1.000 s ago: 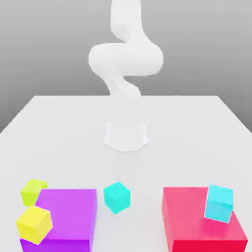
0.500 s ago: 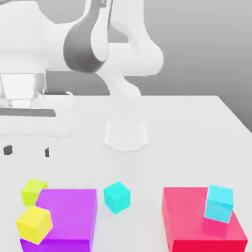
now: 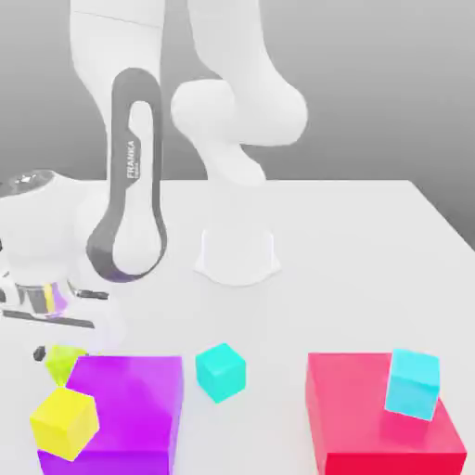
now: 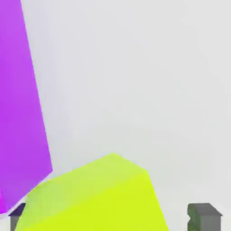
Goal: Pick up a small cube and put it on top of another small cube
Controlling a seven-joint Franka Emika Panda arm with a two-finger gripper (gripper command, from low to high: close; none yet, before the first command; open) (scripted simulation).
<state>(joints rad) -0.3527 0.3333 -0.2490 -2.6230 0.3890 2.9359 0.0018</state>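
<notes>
Counter [image 3: 371,241]: white, flat, carrying all items below.

Arm [image 3: 134,199]: white Franka, bent low over the counter's near corner on the exterior view's left; base pedestal [image 3: 237,255] stands mid-counter, well apart from the blocks.

End effector [image 3: 57,357]: pointing down at the lime cube. In the hand view two dark fingertips [image 4: 204,217] stand one on each side of the cube, spread wider than it and not touching it; nothing is held. In the exterior view one dark fingertip shows just beside the cube, low over the counter.

Lime cube [image 3: 63,364] [image 4: 97,198]: small, yellow-green, resting on the counter just behind the purple block's far corner on the exterior view's left, partly covered by the hand above it. In the hand view it sits between the fingertips, with the purple block close beside it.

Purple block [image 3: 125,408] [image 4: 20,108]: large, on the counter at the near edge on the exterior view's left.

Yellow cube [image 3: 63,424]: small, tilted, at the purple block's near corner on the exterior view's left, overlapping it in that view.

Cyan cube [image 3: 221,371]: small, on the counter between the purple and red blocks.

Red block [image 3: 357,422]: large, at the near edge on the exterior view's right.

Second cyan cube [image 3: 413,383]: small, lighter, tilted, on the red block's top
</notes>
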